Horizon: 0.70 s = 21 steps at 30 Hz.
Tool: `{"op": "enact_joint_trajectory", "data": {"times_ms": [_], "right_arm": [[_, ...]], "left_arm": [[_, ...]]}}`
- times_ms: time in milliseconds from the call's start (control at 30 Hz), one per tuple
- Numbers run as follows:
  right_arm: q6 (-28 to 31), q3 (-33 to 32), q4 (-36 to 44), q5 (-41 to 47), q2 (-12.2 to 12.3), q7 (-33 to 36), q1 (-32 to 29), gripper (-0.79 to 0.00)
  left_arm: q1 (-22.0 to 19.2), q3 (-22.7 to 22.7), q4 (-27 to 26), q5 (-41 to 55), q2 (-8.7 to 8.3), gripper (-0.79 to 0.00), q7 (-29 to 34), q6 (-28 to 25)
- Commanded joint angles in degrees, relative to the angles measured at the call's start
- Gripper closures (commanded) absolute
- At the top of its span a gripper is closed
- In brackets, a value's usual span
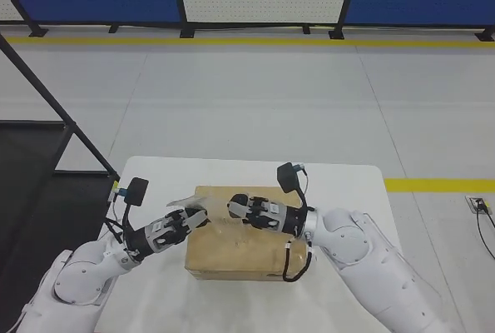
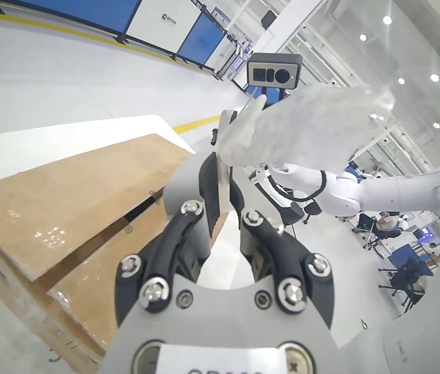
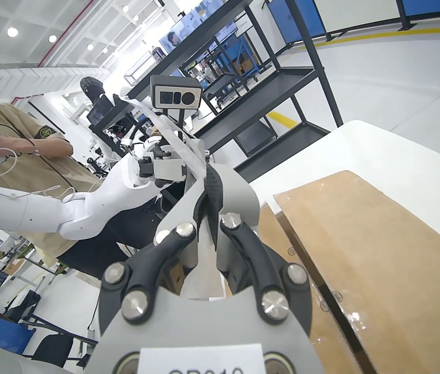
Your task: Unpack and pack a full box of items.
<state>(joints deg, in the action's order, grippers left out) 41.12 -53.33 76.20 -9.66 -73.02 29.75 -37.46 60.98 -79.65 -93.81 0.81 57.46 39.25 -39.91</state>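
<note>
box (image 1: 230,250): brown cardboard, sits mid-desk (image 1: 347,183) in front of the robot; its top flaps lie down with a dark seam between them.
foam sheet (image 2: 301,126): thin white padding, held in the air over the far half of the box, slack and curling between the two arms.
left pincer (image 2: 223,180): closing on one edge of the foam sheet, above the box's left side.
right pincer (image 3: 209,186): clamped on the opposite edge, above the middle of the box.
step in hand: likely a two-armed carry of the sheet, either away from the box or back to it; which one cannot be told.
how to do it well: move both arms at one pace and one height, so the sheet neither stretches nor sags onto the flaps; let go only once it rests flat.
risk: the sheet looks flimsy; pulling the arms apart could tear it or drag it out of a pincer.
</note>
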Motion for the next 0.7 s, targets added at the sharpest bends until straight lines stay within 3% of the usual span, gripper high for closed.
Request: {"op": "enact_joint_trajectory", "data": {"times_ms": [0,667], "right_arm": [[0.25,-0.21,0.09,0.04,-0.03,-0.36,-0.12,0.000],[6.14,-5.30,2.59,-1.48,0.32,-9.90,-5.09,0.000]], "left_arm": [[-0.05,0.14,0.03,-0.28,0.02,0.000,-0.45,0.23],[0.81,-0.36,1.22,-0.22,0.38,0.000,-7.84,5.21]]}}
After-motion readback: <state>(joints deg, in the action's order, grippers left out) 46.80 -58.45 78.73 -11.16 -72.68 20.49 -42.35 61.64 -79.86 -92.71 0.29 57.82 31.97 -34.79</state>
